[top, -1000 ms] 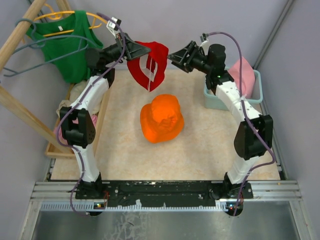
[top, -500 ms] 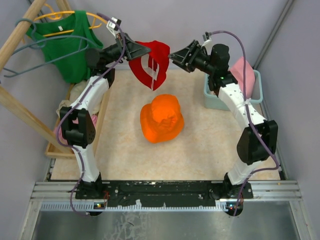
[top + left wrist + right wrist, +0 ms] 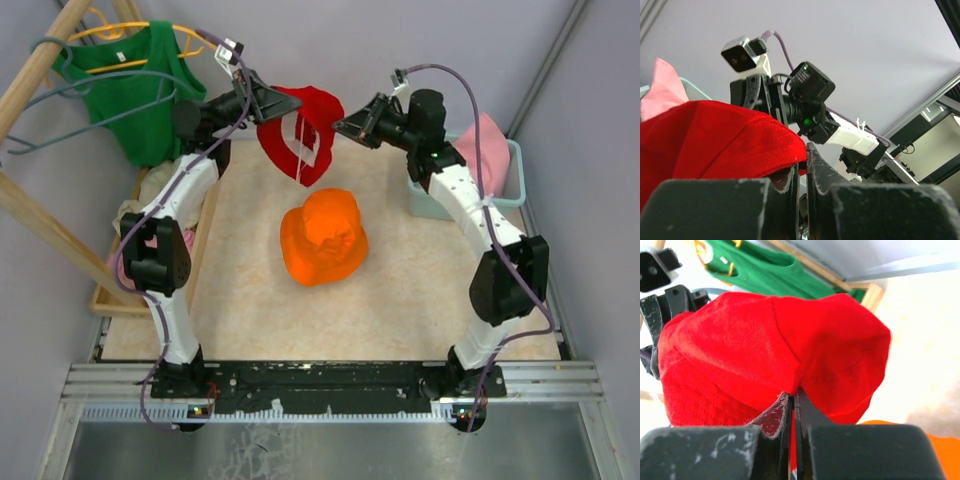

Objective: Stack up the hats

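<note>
Right gripper (image 3: 794,395) pinches the red hat (image 3: 765,340) by its edge. Left gripper (image 3: 801,155) clamps its other side, mid-air. Orange hat (image 3: 323,238) sits on the table (image 3: 240,300).

Shows a red hat (image 3: 755,345) filling the middle, its fabric pinched between the closed fingers of the right tool (image 3: 794,396) at the bottom. Catches the dark left tool (image 3: 667,310) against the hat's left side. Has a green top (image 3: 775,272) behind, an orange hat (image 3: 932,452) low right, and pale counter (image 3: 930,340) beyond.
</note>
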`<state>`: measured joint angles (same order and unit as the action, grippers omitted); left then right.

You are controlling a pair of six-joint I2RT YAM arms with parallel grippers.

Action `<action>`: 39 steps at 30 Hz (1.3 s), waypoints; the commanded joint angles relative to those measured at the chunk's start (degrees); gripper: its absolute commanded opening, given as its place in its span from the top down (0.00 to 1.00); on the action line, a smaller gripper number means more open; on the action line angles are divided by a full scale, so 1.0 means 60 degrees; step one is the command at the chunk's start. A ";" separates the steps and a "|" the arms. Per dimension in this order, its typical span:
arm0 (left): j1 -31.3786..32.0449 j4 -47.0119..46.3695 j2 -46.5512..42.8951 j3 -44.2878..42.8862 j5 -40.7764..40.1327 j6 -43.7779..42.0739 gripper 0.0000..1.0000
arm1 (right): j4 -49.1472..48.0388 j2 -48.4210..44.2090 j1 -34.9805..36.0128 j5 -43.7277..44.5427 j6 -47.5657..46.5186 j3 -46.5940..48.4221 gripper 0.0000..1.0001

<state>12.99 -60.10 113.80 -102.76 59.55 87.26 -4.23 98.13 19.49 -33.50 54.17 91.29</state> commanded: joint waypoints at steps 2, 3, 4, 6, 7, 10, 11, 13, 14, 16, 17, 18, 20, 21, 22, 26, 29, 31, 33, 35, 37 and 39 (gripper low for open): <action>-0.0151 -0.0759 -0.0279 0.0565 0.0024 0.0134 0.94 | 0.0915 -0.1179 -0.1221 0.0507 -0.1257 0.0551 1.00; -0.0158 -0.0783 -0.0301 0.0653 0.0046 0.0145 0.94 | 0.1413 -0.1267 -0.1427 0.0552 -0.1555 0.0737 1.00; -0.0146 -0.0868 -0.0313 0.0795 0.0043 0.0159 0.94 | 0.1789 -0.1351 -0.1577 0.0621 -0.1840 0.0956 1.00; -0.0144 -0.1103 -0.0324 0.1066 0.0013 0.0305 0.94 | 0.2334 -0.1516 -0.1821 0.0757 -0.2331 0.1386 1.00; -0.0131 -0.1161 -0.0320 0.1150 0.0044 0.0347 0.94 | 0.2610 -0.1552 -0.1919 0.0757 -0.2510 0.1575 1.00; -0.0056 -0.1389 -0.0357 0.1419 0.0258 0.0410 0.93 | 0.3521 -0.1583 -0.1975 0.0777 -0.3294 0.2119 1.00; -0.0025 -0.1539 -0.0404 0.1570 0.0367 0.0452 0.93 | 0.3694 -0.1648 -0.1974 0.0778 -0.3558 0.2103 1.00; 0.0026 -0.1955 -0.0523 0.1972 0.0507 0.0591 0.93 | 0.3797 -0.1885 -0.1973 0.0826 -0.3815 0.1791 1.00; 0.0042 -0.2247 -0.0586 0.2212 0.0582 0.0680 0.93 | 0.3755 -0.2040 -0.1977 0.0852 -0.3896 0.1525 1.00; 0.0058 -0.2802 -0.0757 0.2821 0.0713 0.0897 0.93 | 0.3616 -0.2375 -0.1979 0.0848 -0.4031 0.0913 1.00; 0.0053 -0.3065 -0.0859 0.3199 0.0789 0.0965 0.93 | 0.3495 -0.2568 -0.1981 0.0843 -0.4068 0.0551 1.00; 0.0058 -0.3254 -0.0961 0.3579 0.0852 0.0972 0.94 | 0.3335 -0.2764 -0.1978 0.0804 -0.4113 0.0147 1.00; 0.0047 -0.3703 -0.1168 0.4483 0.0918 0.0944 0.98 | 0.3112 -0.3142 -0.1946 0.0810 -0.4204 -0.0604 1.00; 0.0046 -0.3907 -0.1271 0.4855 0.0939 0.0929 1.00 | 0.3060 -0.3318 -0.1946 0.0790 -0.4242 -0.0957 1.00; 0.0044 -0.4144 -0.1320 0.5296 0.0956 0.0925 1.00 | 0.3021 -0.3407 -0.1916 0.0774 -0.4278 -0.1149 1.00; 0.0046 -0.4747 -0.1437 0.6031 0.1039 0.1012 1.00 | 0.3028 -0.3641 -0.1824 0.0712 -0.4338 -0.1466 1.00; 0.0039 -0.5055 -0.1570 0.6356 0.1150 0.1167 1.00 | 0.3224 -0.3746 -0.1636 0.0669 -0.4455 -0.1530 1.00; -0.0002 -0.5264 -0.1667 0.6623 0.1217 0.1238 1.00 | 0.3347 -0.3810 -0.1404 0.0666 -0.4530 -0.1589 1.00; -0.0086 -0.5532 -0.1750 0.6874 0.1223 0.1343 1.00 | 0.3471 -0.3848 -0.1150 0.0693 -0.4618 -0.1643 1.00; -0.0173 -0.5923 -0.1805 0.7112 0.1237 0.1596 1.00 | 0.3618 -0.3886 -0.0841 0.0738 -0.4688 -0.1687 1.00; -0.0276 -0.6446 -0.1875 0.7470 0.1244 0.1998 1.00 | 0.3764 -0.3939 -0.0548 0.0774 -0.4768 -0.1728 1.00; -0.0364 -0.6881 -0.1957 0.7951 0.1266 0.2206 1.00 | 0.3895 -0.4009 -0.0316 0.0800 -0.4813 -0.1857 1.00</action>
<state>12.80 -86.65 103.90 -59.31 64.99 96.57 19.88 77.17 15.81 -32.40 27.81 80.97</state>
